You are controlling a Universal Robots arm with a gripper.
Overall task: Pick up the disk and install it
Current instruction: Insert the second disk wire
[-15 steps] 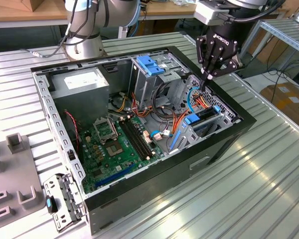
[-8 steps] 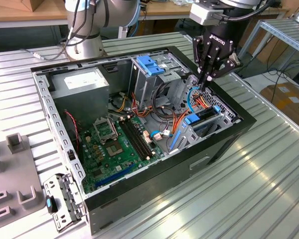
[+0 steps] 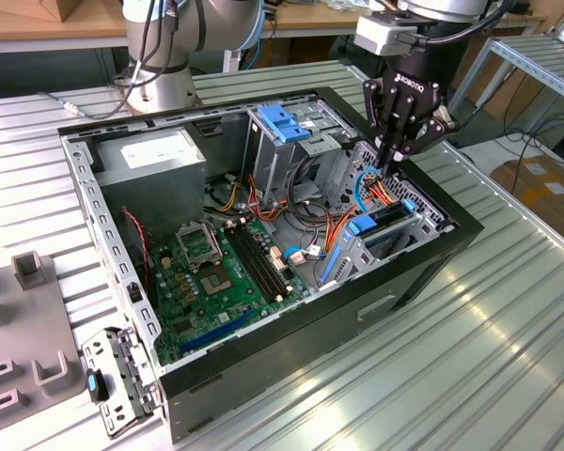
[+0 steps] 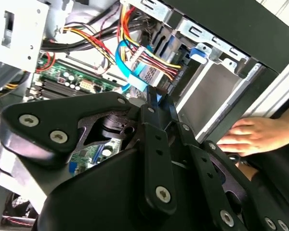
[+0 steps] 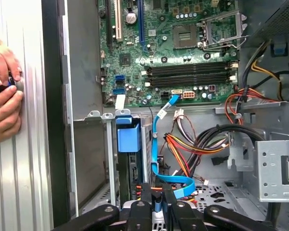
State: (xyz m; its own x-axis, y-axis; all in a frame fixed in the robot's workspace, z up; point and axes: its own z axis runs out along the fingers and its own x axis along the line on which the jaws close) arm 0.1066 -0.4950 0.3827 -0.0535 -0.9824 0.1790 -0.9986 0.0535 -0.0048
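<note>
**Hand clenched above the drive bay, disk seated in the case**

In the exterior view the hand hangs point-down over the corner of the open case towards that view's right. Its tips are just above the drive bay. The hand is clenched, its fingers drawn close together. In both wrist views a sliver of blue shows between the tips, and it belongs to a blue cable.

The disk sits on edge inside the bay, just below the hand, with its blue rail end facing into the case. In the first wrist view the disk stands between the bay's metal walls under a blue plastic block, and the hand is just beside it. A blue cable curves down past the disk towards the tips, next to a bundle of red, yellow and black wires.

The board lies flat on the case floor. A grey box sits in the far corner, with a cage under a blue cap near it. The case rests on a ribbed metal desk.

A person's fingers rest on the desk outside the case wall, also seen in the second wrist view.
</note>
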